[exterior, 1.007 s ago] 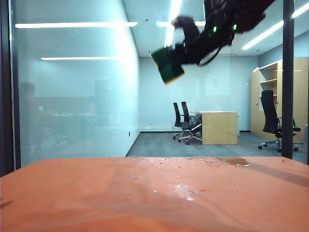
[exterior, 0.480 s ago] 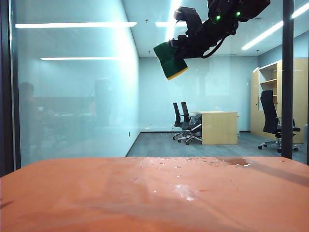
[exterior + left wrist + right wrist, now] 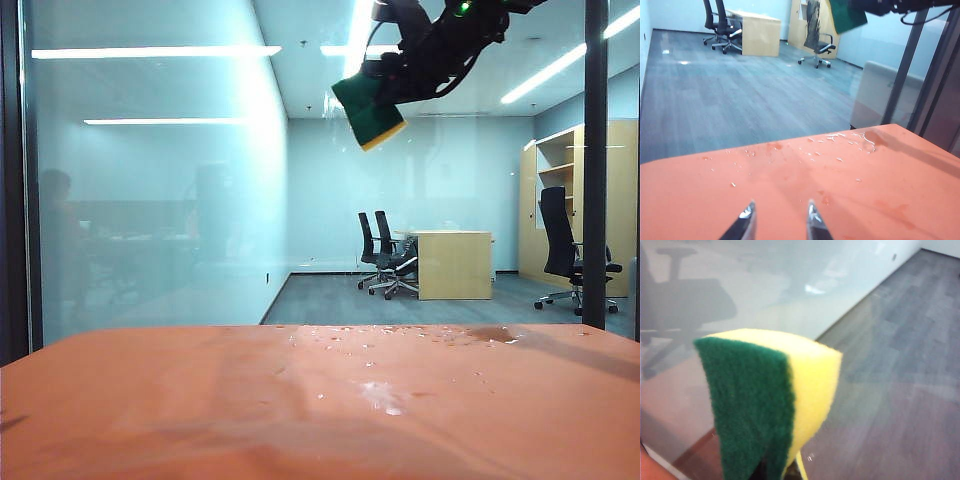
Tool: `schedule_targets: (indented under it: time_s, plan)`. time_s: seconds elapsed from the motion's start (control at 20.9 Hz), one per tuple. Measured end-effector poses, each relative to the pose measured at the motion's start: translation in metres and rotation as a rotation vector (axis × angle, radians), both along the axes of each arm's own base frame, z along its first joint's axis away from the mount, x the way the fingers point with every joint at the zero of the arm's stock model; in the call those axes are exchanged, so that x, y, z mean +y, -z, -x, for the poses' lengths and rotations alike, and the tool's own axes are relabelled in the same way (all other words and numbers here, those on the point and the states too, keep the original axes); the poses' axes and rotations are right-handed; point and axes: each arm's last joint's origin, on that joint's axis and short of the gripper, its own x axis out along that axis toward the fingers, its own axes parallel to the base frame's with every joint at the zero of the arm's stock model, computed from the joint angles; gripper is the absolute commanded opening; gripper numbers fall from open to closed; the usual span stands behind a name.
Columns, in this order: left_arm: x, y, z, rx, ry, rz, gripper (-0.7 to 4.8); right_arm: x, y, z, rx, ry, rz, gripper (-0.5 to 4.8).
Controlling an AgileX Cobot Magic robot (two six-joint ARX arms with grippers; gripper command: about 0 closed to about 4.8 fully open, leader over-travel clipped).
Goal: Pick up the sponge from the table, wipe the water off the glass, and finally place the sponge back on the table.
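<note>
Pickup's done: right pincer (image 3: 385,95) is clamped on the sponge (image 3: 368,110), up high by the glass (image 3: 160,200). Wiping looks underway, set-down on the tabletop (image 3: 150,400) below remains. Left pincer (image 3: 777,220) gapes empty, low over the tabletop.

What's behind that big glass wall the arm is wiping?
Behind the glass is an office: wooden desk, black chairs, a shelf unit. The sponge in the right gripper covers some ceiling.

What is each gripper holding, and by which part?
The right gripper, high at the glass, pinches the yellow foam, green-faced sponge by one end. The left gripper is open, holding nothing.
</note>
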Motion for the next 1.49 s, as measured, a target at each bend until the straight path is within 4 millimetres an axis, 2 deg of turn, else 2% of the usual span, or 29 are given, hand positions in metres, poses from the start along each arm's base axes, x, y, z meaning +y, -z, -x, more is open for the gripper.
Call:
schedule_targets:
  time_s: [0.14, 0.29, 0.38, 0.67, 0.86, 1.01, 1.25, 1.49]
  plan:
    - [0.0, 0.0, 0.0, -0.001, 0.0, 0.0, 1.28, -0.016, 0.001, 0.004, 0.023, 0.03, 0.007, -0.09]
    - [0.0, 0.0, 0.0, -0.001, 0.0, 0.0, 1.28, -0.041, 0.002, 0.02, 0.032, 0.077, 0.005, -0.09]
    - [0.0, 0.0, 0.0, -0.001, 0.0, 0.0, 1.28, -0.05, 0.006, 0.029, 0.043, 0.099, 0.005, -0.09]
    - [0.0, 0.0, 0.0, -0.001, -0.002, 0.0, 1.28, -0.071, 0.052, 0.078, 0.105, 0.145, -0.101, -0.09]
    - [0.0, 0.0, 0.0, -0.001, -0.003, 0.0, 1.28, -0.082, 0.069, 0.1, 0.153, 0.189, -0.211, -0.09]
    - [0.0, 0.0, 0.0, -0.001, -0.002, 0.0, 1.28, -0.084, 0.091, 0.115, 0.264, 0.178, -0.277, -0.09]
    - [0.0, 0.0, 0.0, -0.001, -0.003, 0.0, 1.28, -0.077, 0.125, 0.133, 0.462, 0.111, -0.386, -0.09]
    - [0.0, 0.0, 0.0, 0.0, 0.0, 0.0, 1.28, -0.058, 0.156, 0.154, 0.639, 0.043, -0.42, -0.09]
